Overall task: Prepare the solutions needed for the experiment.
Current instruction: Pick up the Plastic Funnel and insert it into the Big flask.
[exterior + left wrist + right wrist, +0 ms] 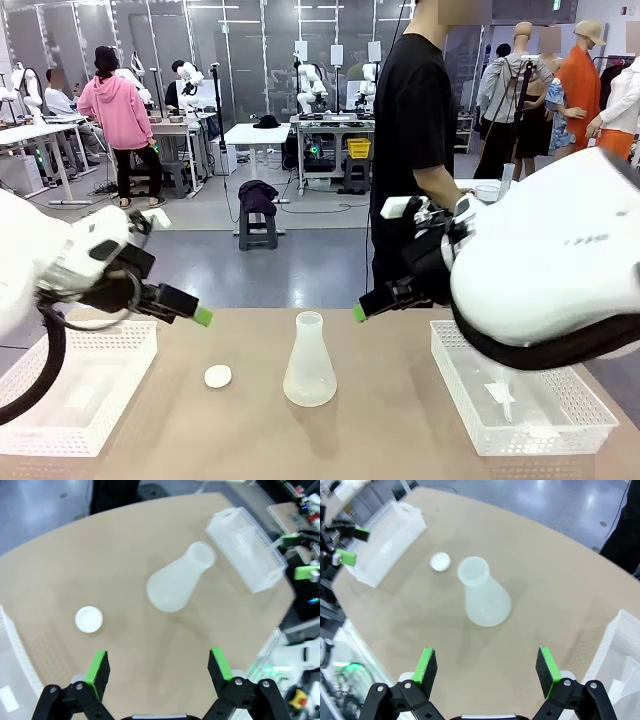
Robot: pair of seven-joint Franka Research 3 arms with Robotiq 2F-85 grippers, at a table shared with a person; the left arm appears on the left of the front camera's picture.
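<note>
Solutions cannot be made out through the frosted flask (pixel 309 365), which stands upright mid-table between the two grippers. The left gripper (pixel 197 313) and right gripper (pixel 362 310) hover above the table (pixel 400 430), clear of the flask, fingers spread wide and holding nothing. A white cap (pixel 217 376) lies near the flask's left. White baskets (pixel 60 420) sit at the table's left and right ends.

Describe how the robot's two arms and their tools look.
The left arm and right arm have smooth, rounded white shells with black wrists. A black cable loops under the left one; the right bears faint grey lettering. The left tool and right tool are black linkages with two fingers tipped by green pads.
</note>
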